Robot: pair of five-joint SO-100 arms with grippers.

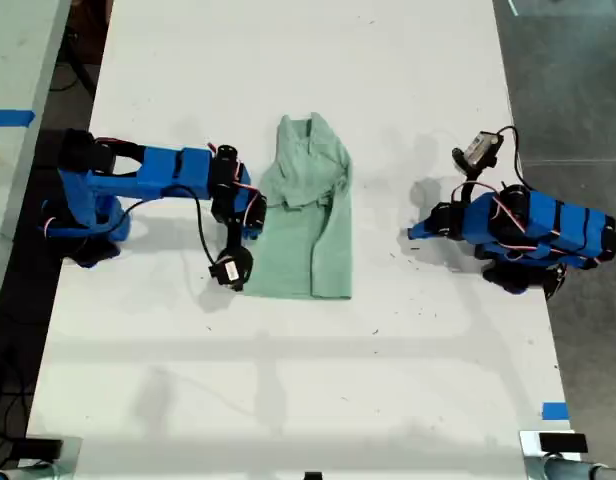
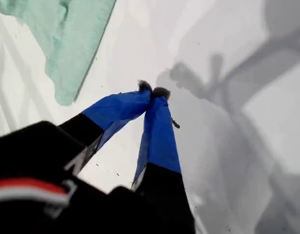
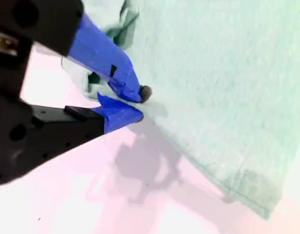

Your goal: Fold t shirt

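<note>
Tips of my second pincer (image 3: 139, 104) sit right at the long side edge of the t shirt (image 3: 213, 83), low over the table (image 3: 91, 204). The jaws are narrow, with only a slit between them. I cannot tell whether that slit already has the hem in it or just rests against it.

In the exterior view this pincer (image 1: 250, 212) is at nine o'clock of the t shirt (image 1: 313, 225), touching or nearly touching its side. The shirt's long axis runs twelve to six, with the collar notch at the twelve o'clock end. It already looks doubled lengthwise into a narrow strip, with bunched cloth near the collar. I judge that any next fold turns on this side edge, and that my second pincer is much the nearer one to it.

Farther off, my first pincer (image 2: 152, 91) is closed tip to tip on nothing, over bare table. In the exterior view it (image 1: 416, 232) lies at three o'clock of the shirt, well apart from it, on its tucked-back arm.

Hard to make out: how many layers lie under the top one, where the sleeves are, and the cloth under my second arm's wrist in the exterior view.
</note>
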